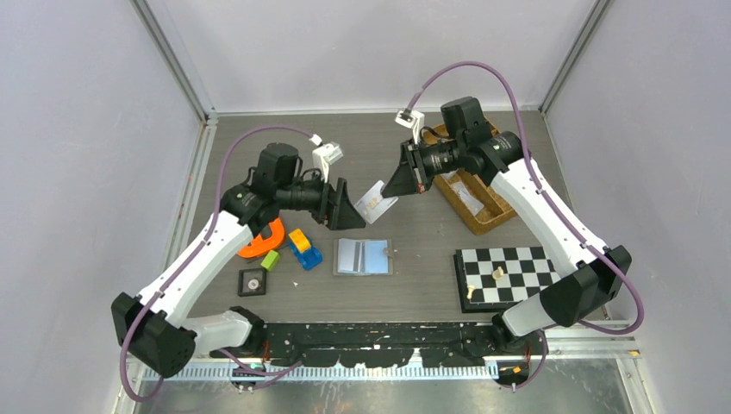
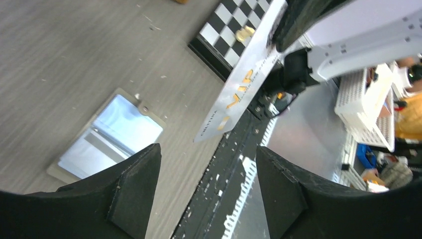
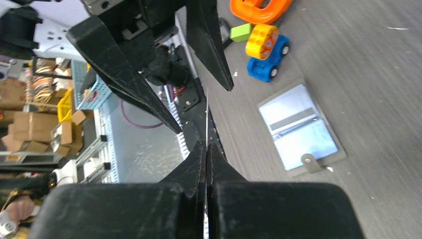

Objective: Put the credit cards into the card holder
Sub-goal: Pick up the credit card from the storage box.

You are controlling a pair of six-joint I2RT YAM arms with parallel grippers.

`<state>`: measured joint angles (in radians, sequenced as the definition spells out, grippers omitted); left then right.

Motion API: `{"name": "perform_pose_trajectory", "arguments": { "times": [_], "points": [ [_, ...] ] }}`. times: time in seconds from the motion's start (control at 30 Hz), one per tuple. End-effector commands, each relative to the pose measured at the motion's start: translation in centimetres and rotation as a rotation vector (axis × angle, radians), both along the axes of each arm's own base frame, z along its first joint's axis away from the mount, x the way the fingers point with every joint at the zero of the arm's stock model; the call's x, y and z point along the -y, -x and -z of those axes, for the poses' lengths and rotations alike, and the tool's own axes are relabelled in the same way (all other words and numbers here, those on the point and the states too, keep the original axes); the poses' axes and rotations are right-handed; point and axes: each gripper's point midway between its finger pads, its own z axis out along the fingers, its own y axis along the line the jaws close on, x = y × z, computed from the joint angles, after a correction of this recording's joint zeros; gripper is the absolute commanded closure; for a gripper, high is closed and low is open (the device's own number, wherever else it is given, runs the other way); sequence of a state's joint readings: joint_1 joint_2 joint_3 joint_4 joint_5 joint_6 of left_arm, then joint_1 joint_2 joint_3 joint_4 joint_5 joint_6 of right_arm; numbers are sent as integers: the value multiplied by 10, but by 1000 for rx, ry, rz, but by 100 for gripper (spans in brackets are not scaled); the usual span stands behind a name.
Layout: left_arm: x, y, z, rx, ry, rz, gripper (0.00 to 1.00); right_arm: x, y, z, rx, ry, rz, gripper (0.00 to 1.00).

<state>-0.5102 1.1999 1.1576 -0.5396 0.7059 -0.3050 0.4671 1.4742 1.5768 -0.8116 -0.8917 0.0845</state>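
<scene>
One pale credit card [image 1: 376, 203] with gold lettering hangs in the air between the two arms. My right gripper [image 1: 388, 190] is shut on its far end. In the right wrist view that card [image 3: 207, 117] shows edge-on, running out from my shut right gripper [image 3: 206, 145]. My left gripper [image 1: 355, 216] faces it, open. The card's free end [image 2: 239, 84] sits just ahead of my left gripper [image 2: 208, 149] and touches neither finger. The card holder [image 1: 363, 256] lies open and flat on the table below, light blue side up [image 2: 112, 137] [image 3: 301, 129].
A wooden tray [image 1: 485, 216] at the back right holds pale flat pieces. A chessboard [image 1: 509, 274] lies front right. An orange piece [image 1: 263, 243], a green block [image 1: 271, 259], a blue and yellow toy car [image 1: 303, 248] and a black dial tile [image 1: 253, 281] sit left of the holder.
</scene>
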Motion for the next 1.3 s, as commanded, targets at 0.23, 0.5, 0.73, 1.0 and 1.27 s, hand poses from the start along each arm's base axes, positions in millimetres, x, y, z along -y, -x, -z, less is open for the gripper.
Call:
{"name": "perform_pose_trajectory", "arguments": {
  "times": [0.23, 0.5, 0.73, 1.0, 1.27],
  "points": [
    [12, 46, -34, -16, 232, 201, 54, -17, 57, -21, -34, -49, -217, 99],
    [15, 53, -38, -40, 298, 230, 100, -18, 62, -23, -24, -44, -232, 81],
    [1, 23, -35, 60, 288, -63, 100, -25, 24, -33, 50, -144, 67, 17],
    [-15, 6, -60, 143, 466, -274, 100, -32, 16, -39, -26, -381, 205, 27],
    [-12, 8, -61, 106, 517, -268, 100, -40, 22, -36, -113, -472, 161, 44]
  ]
}}
